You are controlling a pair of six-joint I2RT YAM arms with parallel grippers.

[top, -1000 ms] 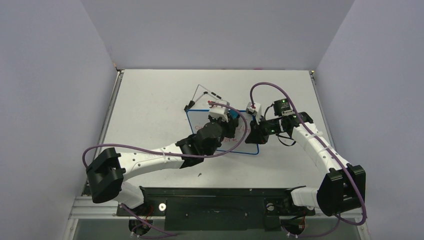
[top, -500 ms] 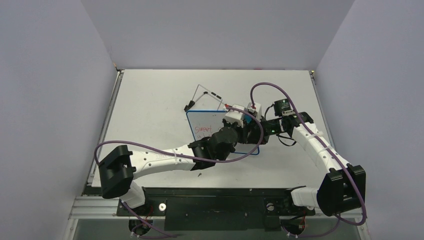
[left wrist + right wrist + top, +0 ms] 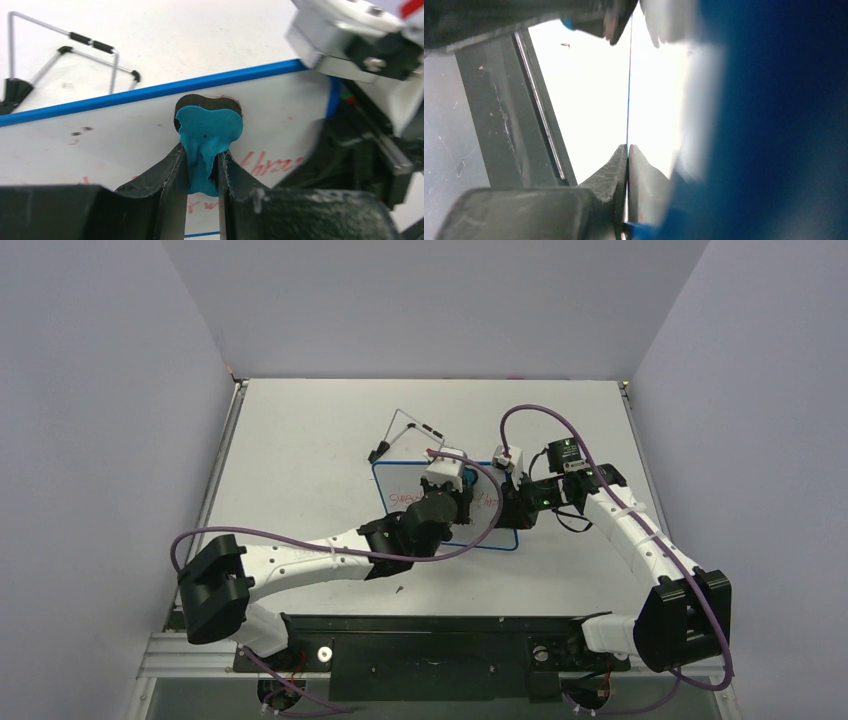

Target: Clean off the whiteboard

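Whiteboard (image 3: 100, 135) white, blue rim, red scrawl — eraser (image 3: 209, 131) teal, black backing — table (image 3: 300, 430) off-white.

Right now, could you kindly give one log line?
left gripper: shut on teal-and-black eraser; right gripper: shut on blue-rimmed whiteboard; red handwriting: present

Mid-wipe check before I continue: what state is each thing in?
Small rectangular white whiteboard with blue rim: tilted up.
Red handwriting: on the board, not yet erased.
Teal foam eraser block: pressed on the board.
Metal wire stand: swung out, lying flat.
Left tool: shut on the eraser.
Right tool: shut on the whiteboard's edge.
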